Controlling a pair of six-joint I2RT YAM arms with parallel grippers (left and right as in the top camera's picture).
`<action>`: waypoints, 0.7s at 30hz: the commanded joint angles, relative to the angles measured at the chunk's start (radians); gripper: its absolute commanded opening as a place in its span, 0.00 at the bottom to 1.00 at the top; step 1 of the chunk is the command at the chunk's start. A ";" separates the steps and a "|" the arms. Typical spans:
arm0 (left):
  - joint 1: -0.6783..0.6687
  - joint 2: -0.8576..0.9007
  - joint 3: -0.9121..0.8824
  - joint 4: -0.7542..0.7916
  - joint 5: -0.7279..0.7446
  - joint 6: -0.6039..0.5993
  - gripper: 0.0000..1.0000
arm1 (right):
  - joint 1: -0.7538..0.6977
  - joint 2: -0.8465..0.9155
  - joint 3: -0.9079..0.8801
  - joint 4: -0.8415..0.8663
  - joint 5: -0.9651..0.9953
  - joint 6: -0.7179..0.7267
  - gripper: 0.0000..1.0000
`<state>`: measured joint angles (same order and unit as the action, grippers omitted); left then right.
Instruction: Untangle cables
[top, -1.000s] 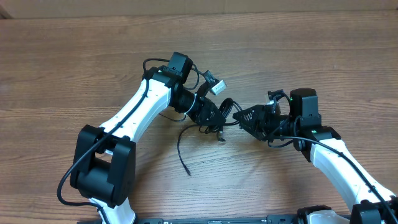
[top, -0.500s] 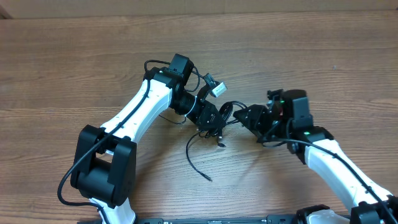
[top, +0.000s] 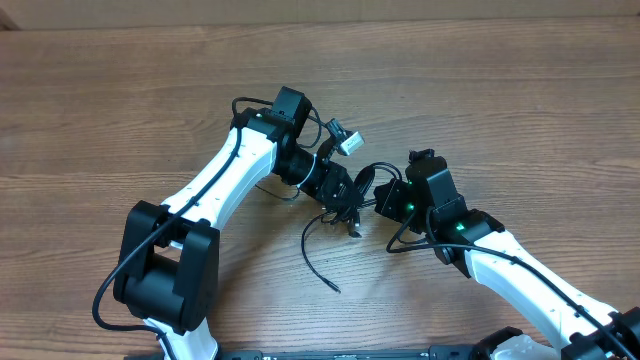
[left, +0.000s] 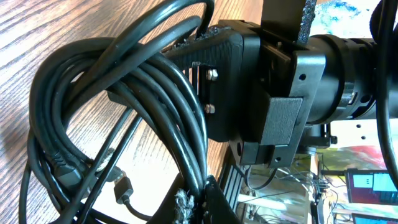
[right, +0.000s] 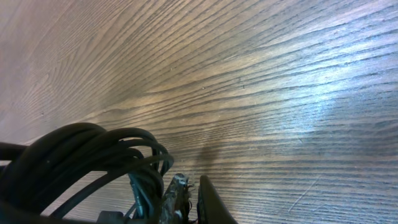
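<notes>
My left gripper (top: 350, 203) pinched the tangled cables (left: 174, 130); my right gripper (top: 380, 197) had its fingers pressed together just beside them.

Counter: brown wood-grain counter (top: 520, 90), the grain running left to right.
Left arm: white-and-black robot arm (top: 215, 190) reaching from the near-left base towards the centre. Its left pincer (top: 342, 193) is buried in the bundle.
Right arm: white-and-black arm (top: 520, 275) coming from the near-right corner. The right pincer (top: 384, 198) touches the bundle's right side.
Cables: thin black cables (top: 362, 176) bunched in small loops between the two pincers.
Loose strand: one black cable end (top: 312, 255) curves from the bundle towards the near edge and lies flat on the counter.
</notes>
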<state>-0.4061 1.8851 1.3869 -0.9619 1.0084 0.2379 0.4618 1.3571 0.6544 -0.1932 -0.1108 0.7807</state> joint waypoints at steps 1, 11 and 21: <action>-0.008 0.005 0.024 -0.003 -0.042 -0.007 0.04 | 0.002 -0.005 0.000 0.005 0.004 -0.005 0.04; -0.006 0.005 0.024 -0.001 -0.380 -0.007 0.04 | -0.151 -0.022 0.002 -0.015 -0.427 -0.068 0.04; -0.005 0.005 0.024 0.058 -0.510 -0.007 0.04 | -0.412 -0.022 0.002 -0.069 -0.788 -0.097 0.04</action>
<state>-0.4114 1.8851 1.3872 -0.9173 0.5926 0.2379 0.1062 1.3567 0.6544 -0.2543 -0.7696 0.7139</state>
